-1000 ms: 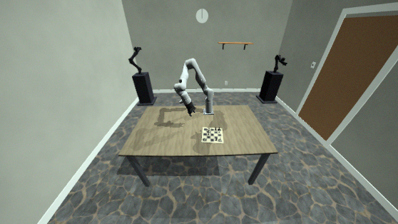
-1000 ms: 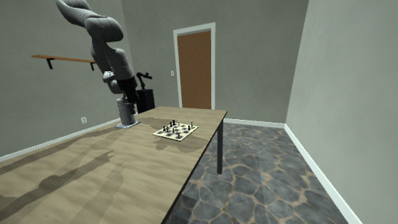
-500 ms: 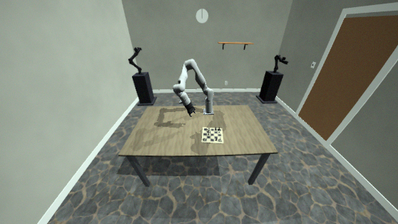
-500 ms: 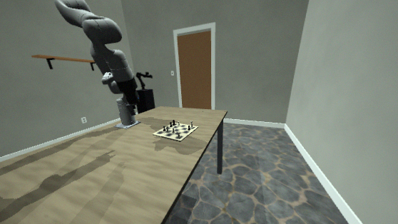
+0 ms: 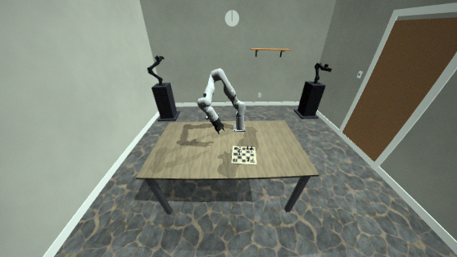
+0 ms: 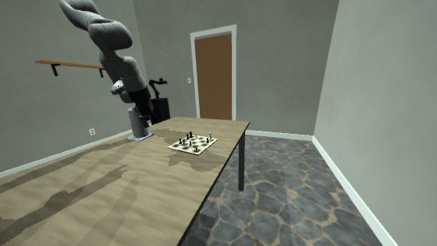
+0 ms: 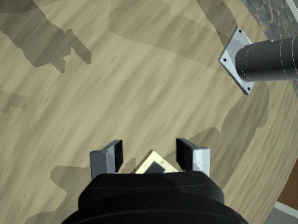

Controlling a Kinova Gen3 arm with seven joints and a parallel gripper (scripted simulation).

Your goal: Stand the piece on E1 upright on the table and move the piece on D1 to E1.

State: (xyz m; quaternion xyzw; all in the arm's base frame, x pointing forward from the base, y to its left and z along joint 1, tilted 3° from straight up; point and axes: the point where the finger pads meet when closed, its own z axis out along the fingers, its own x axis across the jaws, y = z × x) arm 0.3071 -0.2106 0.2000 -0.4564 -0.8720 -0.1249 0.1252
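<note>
Two fingers of the gripper (image 5: 219,130) (image 7: 149,154) are wide apart with nothing between them. The little game pieces are on the board (image 5: 244,162) (image 6: 198,153) (image 7: 154,155), but I cannot tell which ones are on E1 and D1.

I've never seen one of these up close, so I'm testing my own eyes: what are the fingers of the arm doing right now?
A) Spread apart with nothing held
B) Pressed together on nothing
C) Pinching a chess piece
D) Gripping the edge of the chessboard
A: the fingers stand wide apart, with no piece between them.
</note>
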